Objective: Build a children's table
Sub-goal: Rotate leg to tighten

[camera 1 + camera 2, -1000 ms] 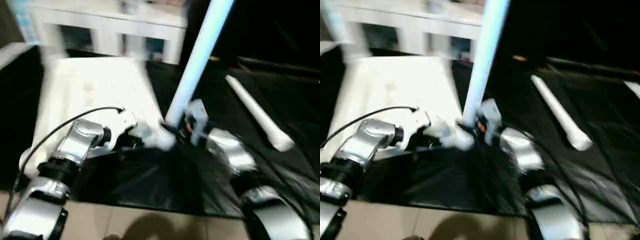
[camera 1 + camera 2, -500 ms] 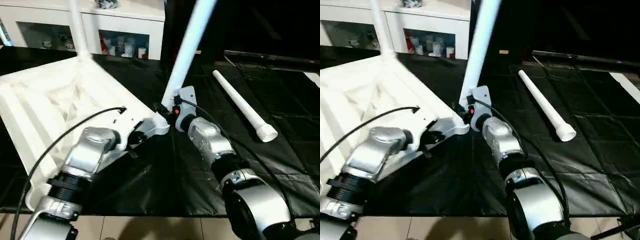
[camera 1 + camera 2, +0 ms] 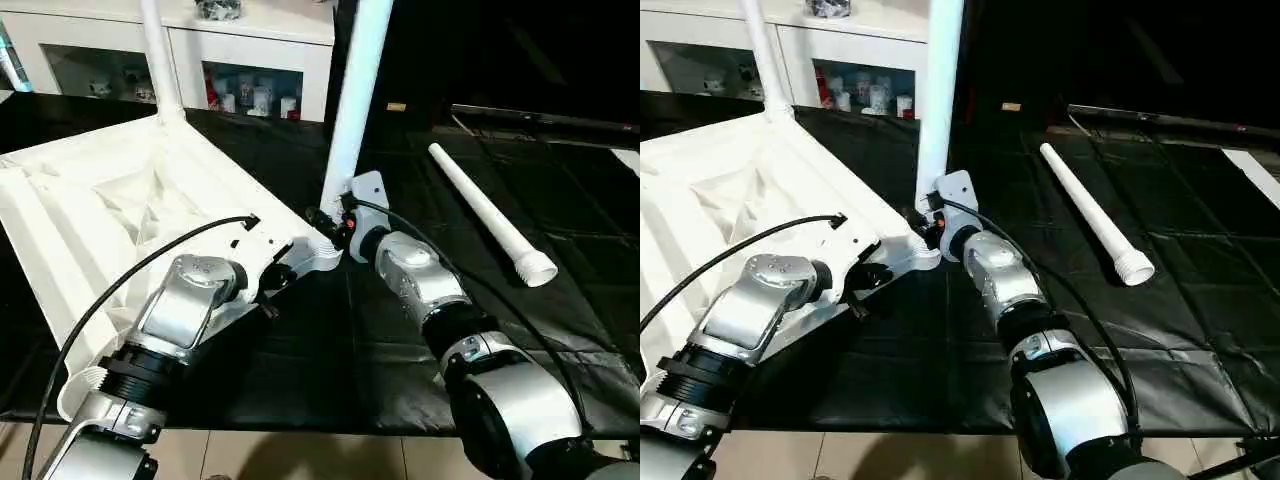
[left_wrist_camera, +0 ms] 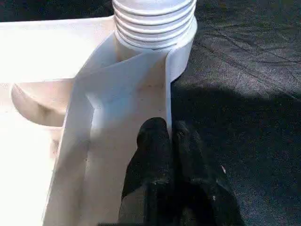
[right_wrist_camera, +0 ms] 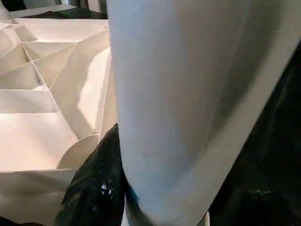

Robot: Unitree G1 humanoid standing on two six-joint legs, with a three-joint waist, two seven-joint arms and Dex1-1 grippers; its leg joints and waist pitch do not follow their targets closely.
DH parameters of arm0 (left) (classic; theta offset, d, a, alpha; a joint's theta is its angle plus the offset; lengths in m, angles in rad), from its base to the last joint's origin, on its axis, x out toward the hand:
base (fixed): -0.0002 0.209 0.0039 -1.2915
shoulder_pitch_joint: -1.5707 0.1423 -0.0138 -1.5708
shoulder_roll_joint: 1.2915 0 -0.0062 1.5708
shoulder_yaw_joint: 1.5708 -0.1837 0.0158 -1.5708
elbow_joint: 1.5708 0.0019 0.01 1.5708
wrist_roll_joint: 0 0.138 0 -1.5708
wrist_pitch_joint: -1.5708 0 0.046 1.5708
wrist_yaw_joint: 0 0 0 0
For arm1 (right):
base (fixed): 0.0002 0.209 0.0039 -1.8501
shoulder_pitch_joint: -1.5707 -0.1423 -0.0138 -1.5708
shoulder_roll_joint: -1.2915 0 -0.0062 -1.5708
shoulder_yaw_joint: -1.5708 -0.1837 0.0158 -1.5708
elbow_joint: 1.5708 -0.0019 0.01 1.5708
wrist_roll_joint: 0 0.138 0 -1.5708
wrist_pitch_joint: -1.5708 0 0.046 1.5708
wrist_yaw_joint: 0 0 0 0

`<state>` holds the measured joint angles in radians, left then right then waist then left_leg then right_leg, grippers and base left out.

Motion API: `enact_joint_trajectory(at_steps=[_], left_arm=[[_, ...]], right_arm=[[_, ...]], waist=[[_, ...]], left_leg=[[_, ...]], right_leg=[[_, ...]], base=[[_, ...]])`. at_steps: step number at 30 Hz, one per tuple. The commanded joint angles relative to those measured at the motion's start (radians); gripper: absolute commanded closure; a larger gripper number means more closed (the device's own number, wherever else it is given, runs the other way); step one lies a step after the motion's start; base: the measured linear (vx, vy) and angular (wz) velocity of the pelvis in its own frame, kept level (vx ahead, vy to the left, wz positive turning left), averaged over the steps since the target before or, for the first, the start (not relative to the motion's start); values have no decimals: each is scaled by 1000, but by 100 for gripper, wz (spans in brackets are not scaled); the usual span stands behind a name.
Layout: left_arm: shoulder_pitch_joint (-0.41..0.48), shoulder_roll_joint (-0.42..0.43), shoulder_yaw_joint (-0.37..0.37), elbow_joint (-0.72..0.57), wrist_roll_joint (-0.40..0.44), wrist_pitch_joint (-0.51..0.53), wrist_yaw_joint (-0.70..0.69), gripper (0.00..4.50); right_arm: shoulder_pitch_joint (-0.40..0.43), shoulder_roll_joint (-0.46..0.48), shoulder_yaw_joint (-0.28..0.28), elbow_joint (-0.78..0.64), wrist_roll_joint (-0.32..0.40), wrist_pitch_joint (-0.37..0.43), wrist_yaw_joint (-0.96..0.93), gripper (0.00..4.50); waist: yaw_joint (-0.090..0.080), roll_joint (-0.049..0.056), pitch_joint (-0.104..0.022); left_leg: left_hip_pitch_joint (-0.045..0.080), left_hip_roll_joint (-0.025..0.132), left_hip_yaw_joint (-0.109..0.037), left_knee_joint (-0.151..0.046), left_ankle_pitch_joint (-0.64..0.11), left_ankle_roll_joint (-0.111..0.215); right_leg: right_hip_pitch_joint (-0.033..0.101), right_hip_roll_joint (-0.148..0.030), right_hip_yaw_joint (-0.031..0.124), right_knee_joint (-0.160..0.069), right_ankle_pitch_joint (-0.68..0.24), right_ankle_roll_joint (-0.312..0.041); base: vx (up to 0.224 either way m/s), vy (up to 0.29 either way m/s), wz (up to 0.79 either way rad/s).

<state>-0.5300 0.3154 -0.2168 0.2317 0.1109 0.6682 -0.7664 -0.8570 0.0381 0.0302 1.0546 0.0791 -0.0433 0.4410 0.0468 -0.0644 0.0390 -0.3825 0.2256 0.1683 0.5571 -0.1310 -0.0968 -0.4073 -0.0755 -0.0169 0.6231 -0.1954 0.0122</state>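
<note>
From the left eye view, the leg (image 3: 352, 100) at the near corner socket (image 3: 318, 255) now stands close to upright, where half a second ago it leaned toward the robot's right. The table top (image 3: 110, 215) lies ribbed side up on the black sheet (image 3: 400, 340), tilted, with another leg (image 3: 160, 60) already standing at its far corner. A loose leg (image 3: 490, 212) lies well apart on the right, with open sheet all round it. The white cabinet (image 3: 250, 60) runs along the back, close behind the top's far edge.

In the right eye view, the right gripper (image 3: 930, 222) sits against the base of the upright leg, and the left gripper (image 3: 872, 275) is at the top's rim beside the socket. Both legs run out of the picture at the top edge.

The left wrist view shows the left fingers (image 4: 153, 155) clenched on the thin upright rim of the top, just short of the leg's ribbed end (image 4: 155, 21) seated in the socket.

In the right wrist view the leg fills the foreground, one dark finger (image 5: 101, 188) pressed against its side; the other is hidden behind it, so the grip looks closed on the leg.
</note>
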Motion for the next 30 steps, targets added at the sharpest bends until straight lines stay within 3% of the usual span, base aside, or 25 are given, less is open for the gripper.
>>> enact_joint_trajectory(at_steps=[1,10,13,14,19,23,26,30], left_arm=[[-50,-7,-11,-76,-25,-21,-8,450],[-54,-1,-17,-67,-26,-35,-15,450],[-54,13,-31,-62,-26,-84,-41,450],[-52,23,-39,-62,-29,-98,-60,450],[-42,92,-61,-26,-34,-228,-168,450],[-38,170,-96,16,-58,-375,-341,450],[-47,202,-118,41,-49,-438,-391,450],[-81,220,-114,105,-67,-483,-452,450]], right_arm=[[83,29,61,147,-50,117,34,262],[75,24,52,151,-57,102,45,262],[80,17,55,143,-64,83,65,262],[86,9,59,133,-64,70,96,262],[123,-64,74,62,-38,41,317,262],[164,-158,148,-9,-67,4,537,262],[183,-189,169,-46,-65,-10,622,262],[213,-234,191,-113,-49,22,781,262]], waist=[[5,29,-51],[3,30,-50],[3,31,-51],[3,27,-50],[16,30,-53],[31,32,-55],[37,30,-54],[47,27,-55]], left_leg=[[20,-7,5,-65,-437,-47],[20,-7,4,-67,-458,-51],[20,-6,3,-67,-460,-50],[19,-5,3,-67,-456,-49],[21,-2,8,-66,-408,-28],[25,-1,9,-67,-390,-23],[26,0,9,-68,-389,-21],[29,0,13,-66,-368,-19]], right_leg=[[22,-28,14,-87,-253,-159],[20,-29,14,-90,-281,-155],[20,-30,14,-90,-278,-155],[20,-30,14,-90,-272,-156],[25,-30,15,-86,-199,-176],[30,-28,13,-82,-157,-192],[32,-28,13,-82,-150,-193],[34,-27,13,-77,-130,-200]], base=[[0,0,0],[0,0,0],[0,0,0],[0,0,0],[0,0,0],[0,0,0],[0,0,0],[0,0,0]])
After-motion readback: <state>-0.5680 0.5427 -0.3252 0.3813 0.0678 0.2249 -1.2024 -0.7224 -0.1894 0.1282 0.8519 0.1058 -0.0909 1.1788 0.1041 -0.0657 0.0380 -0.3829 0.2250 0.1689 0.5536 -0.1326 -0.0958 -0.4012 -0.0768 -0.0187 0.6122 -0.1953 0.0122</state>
